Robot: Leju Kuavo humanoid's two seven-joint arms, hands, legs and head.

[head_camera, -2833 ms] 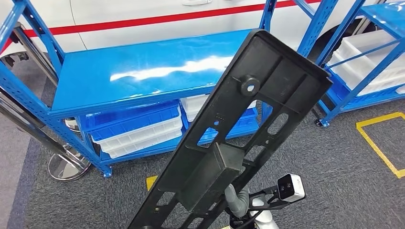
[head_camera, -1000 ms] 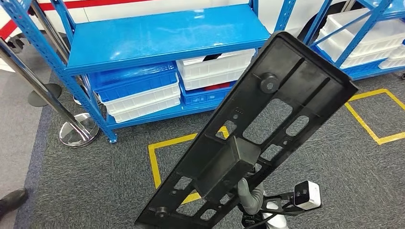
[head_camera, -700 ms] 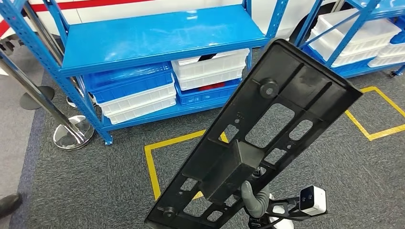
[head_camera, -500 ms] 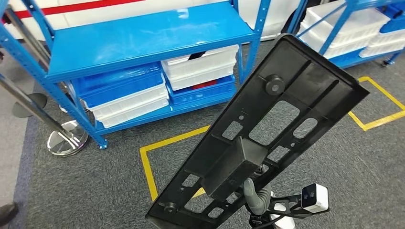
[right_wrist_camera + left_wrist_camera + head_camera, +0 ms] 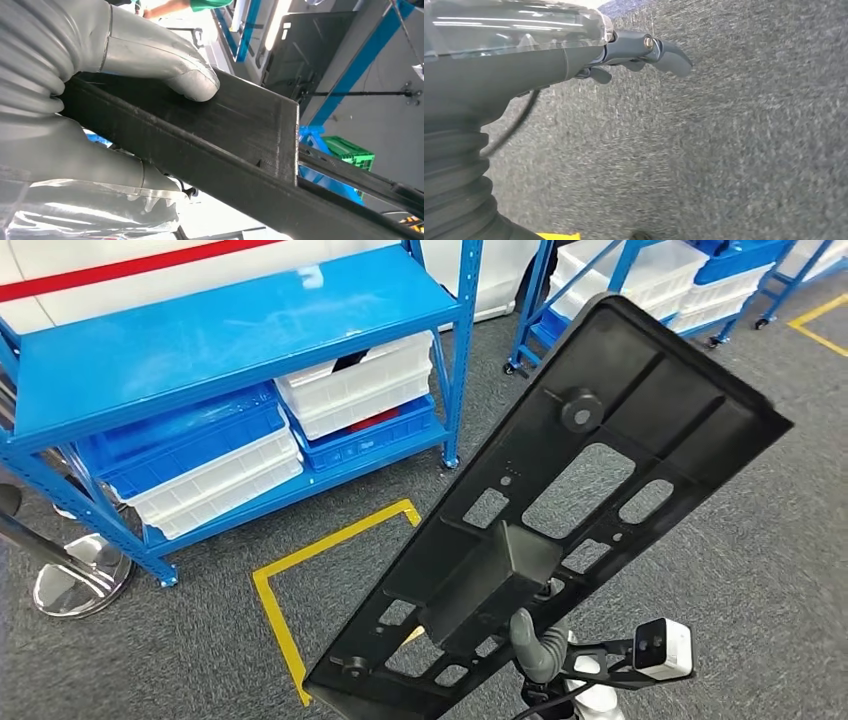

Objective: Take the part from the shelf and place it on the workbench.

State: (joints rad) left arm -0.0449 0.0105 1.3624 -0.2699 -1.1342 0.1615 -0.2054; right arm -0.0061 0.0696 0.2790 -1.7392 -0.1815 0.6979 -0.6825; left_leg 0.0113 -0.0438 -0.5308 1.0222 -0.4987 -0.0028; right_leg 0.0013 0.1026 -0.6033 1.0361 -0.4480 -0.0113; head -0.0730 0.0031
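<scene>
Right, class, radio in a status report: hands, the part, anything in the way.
Right hand grips black part, tilted, above carpet. Left hand holds nothing, over carpet. Blue shelf ahead-left. Nothing touching the part.

No text, label or number can be read anywhere.

The blue shelf [image 5: 230, 335] stands on the grey carpet floor [image 5: 180, 660]; its lower level carries white bins [image 5: 355, 390] and blue bins [image 5: 180, 440]. Yellow tape [image 5: 270, 590] lies on the floor.
</scene>
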